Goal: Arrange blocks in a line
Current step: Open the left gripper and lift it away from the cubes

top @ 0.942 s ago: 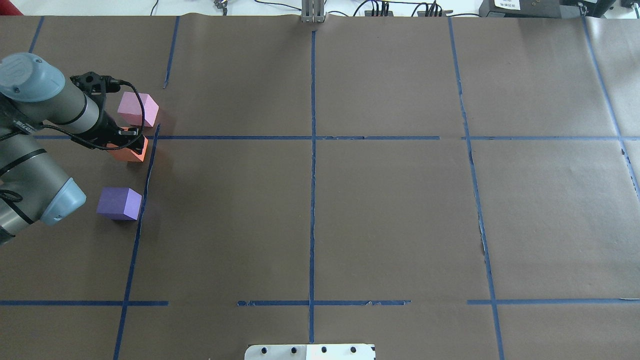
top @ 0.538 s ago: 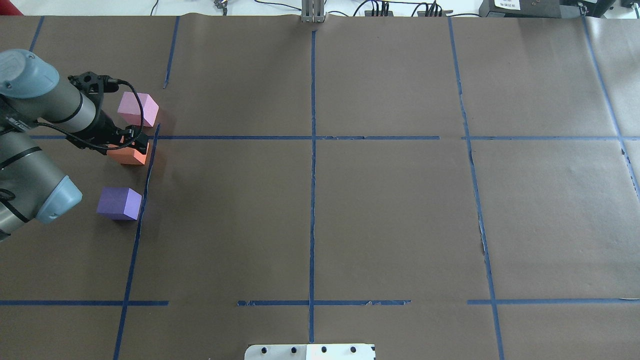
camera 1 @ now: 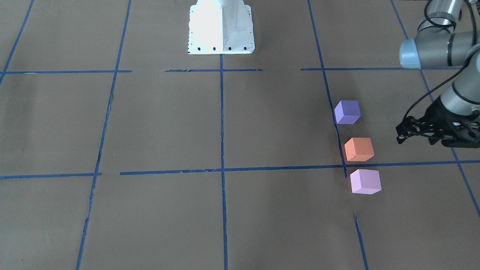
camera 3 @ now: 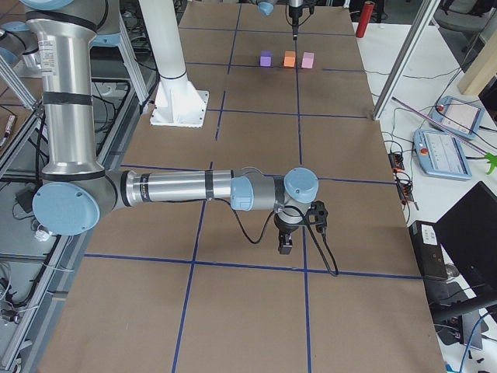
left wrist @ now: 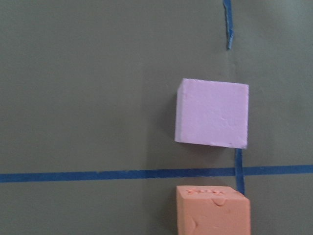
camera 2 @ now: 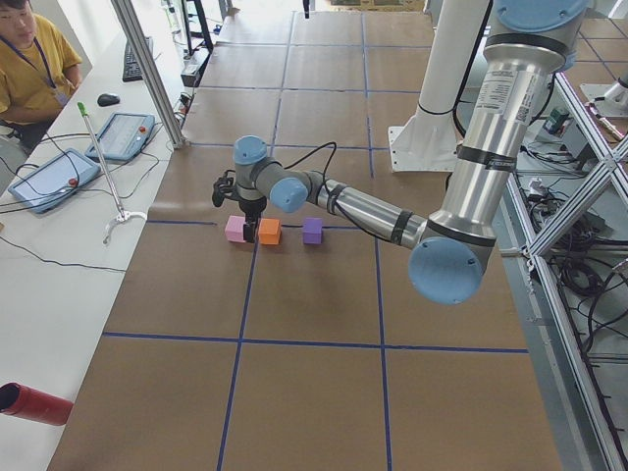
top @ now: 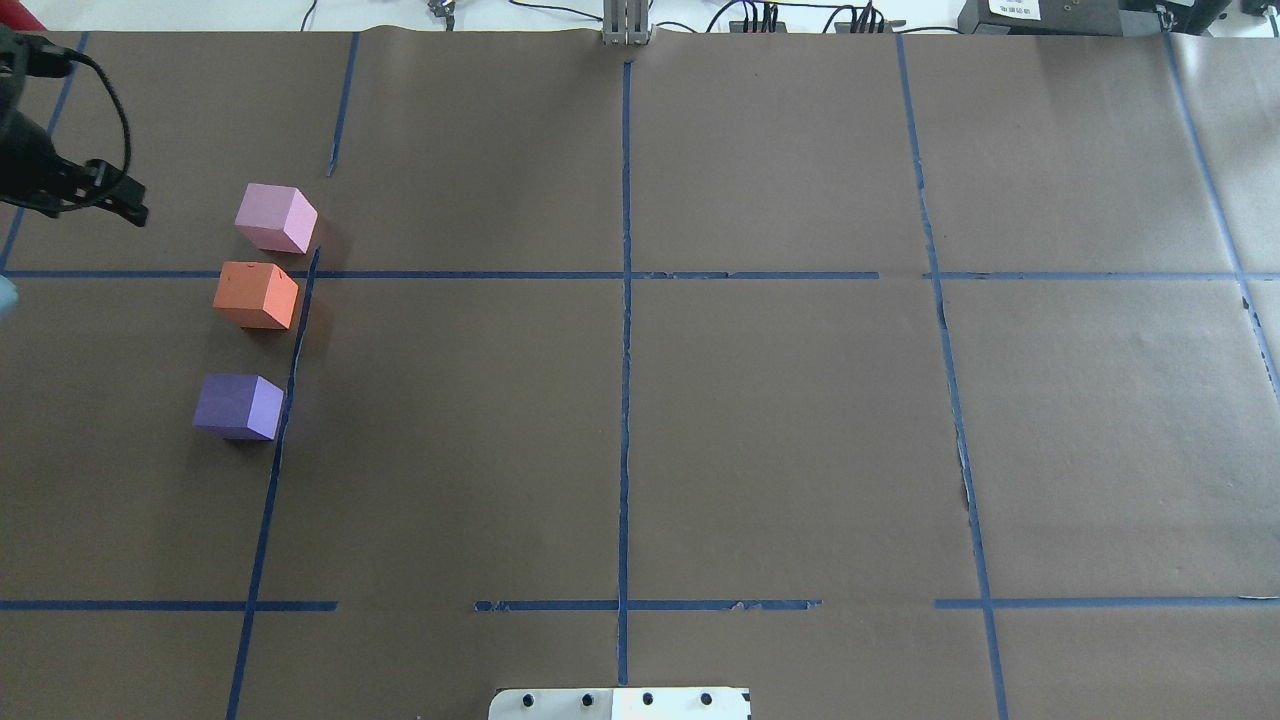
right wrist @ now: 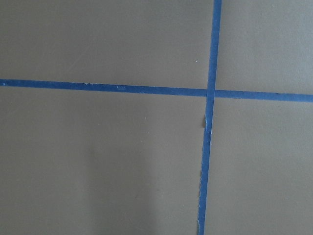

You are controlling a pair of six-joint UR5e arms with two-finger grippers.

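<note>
Three blocks stand in a line along a blue tape line at the table's left: the pale pink block (top: 275, 217) farthest, the orange block (top: 256, 294) in the middle, the purple block (top: 238, 406) nearest. In the front-facing view they are the purple (camera 1: 347, 111), orange (camera 1: 359, 149) and pink (camera 1: 365, 181) blocks. The left wrist view shows the pink block (left wrist: 212, 113) and the top of the dented orange block (left wrist: 212, 210). My left gripper (camera 1: 399, 135) is open, empty and raised, off to the side of the blocks (top: 125, 205). My right gripper (camera 3: 286, 247) shows only in the exterior right view; it is open and empty.
Brown paper with a grid of blue tape (top: 625, 275) covers the table. The robot's white base plate (camera 1: 220, 26) sits at the near middle edge. An operator (camera 2: 25, 49) sits beyond the far edge, with tablets (camera 2: 44, 182) there.
My left gripper has let go of the orange block, and the arm has pulled back up and to the left, away from the blocks. The blocks stay in place.
</note>
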